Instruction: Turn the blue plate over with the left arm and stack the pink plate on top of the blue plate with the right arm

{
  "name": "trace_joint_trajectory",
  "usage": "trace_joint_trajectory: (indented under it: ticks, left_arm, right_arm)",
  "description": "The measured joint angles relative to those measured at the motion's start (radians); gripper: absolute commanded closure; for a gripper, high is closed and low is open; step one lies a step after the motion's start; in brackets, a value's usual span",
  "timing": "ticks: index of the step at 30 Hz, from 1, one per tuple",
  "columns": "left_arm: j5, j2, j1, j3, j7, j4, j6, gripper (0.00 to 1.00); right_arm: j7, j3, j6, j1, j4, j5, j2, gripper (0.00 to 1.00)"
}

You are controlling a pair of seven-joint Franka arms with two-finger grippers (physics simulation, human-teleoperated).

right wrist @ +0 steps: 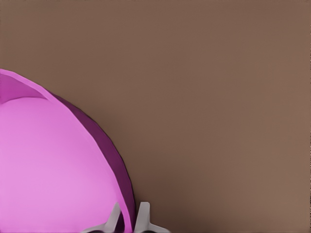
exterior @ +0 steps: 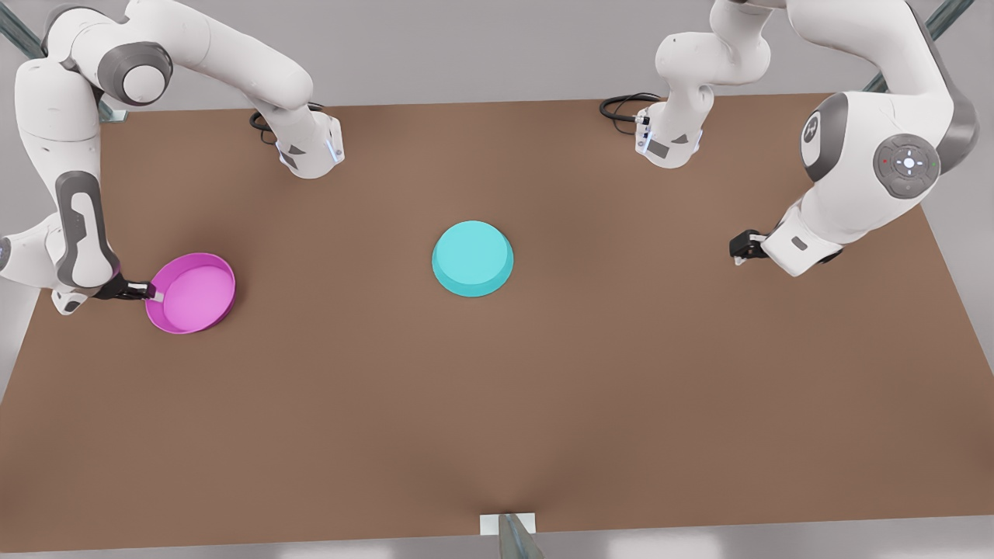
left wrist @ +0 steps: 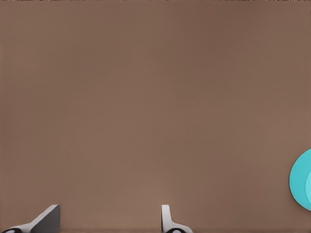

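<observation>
Sitting base-up at table [exterior: 497,404] centre: blue plate [exterior: 472,258], nothing touching it. Pink plate [exterior: 191,293] at its 9 o'clock, well apart, rim-up and tilted, right gripper [exterior: 152,291] pinching its rim, one finger [right wrist: 112,219] inside, the other outside. Left gripper [exterior: 738,255] at blue plate's 3 o'clock, well apart, fingers [left wrist: 166,219] spread, holding nothing, over bare table.

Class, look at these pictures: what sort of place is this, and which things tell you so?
Probably a simulated robot test bench: two white jointed arms over a bare brown tabletop, with only a round cyan plastic plate and a magenta one.
</observation>
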Motion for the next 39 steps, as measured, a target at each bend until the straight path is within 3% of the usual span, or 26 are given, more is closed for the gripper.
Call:
trace_joint_trajectory:
  ticks: [19, 26, 39]
  left_arm:
    - [0.000, 0.012, 0.000, -0.003, 0.000, 0.005, 0.000, 0.00]
    - [0.000, 0.012, 0.000, -0.003, 0.000, 0.005, 0.000, 0.00]
    - [0.000, 0.014, 0.000, -0.003, 0.000, 0.005, 0.002, 0.00]
  right_arm:
    - [0.011, 0.020, -0.025, 0.034, 0.013, 0.001, -0.034, 0.79]
    - [0.019, 0.079, -0.199, 0.056, 0.017, 0.003, -0.114, 0.79]
    - [0.298, 0.088, -0.259, 0.899, 0.034, 0.026, -0.187, 0.79]
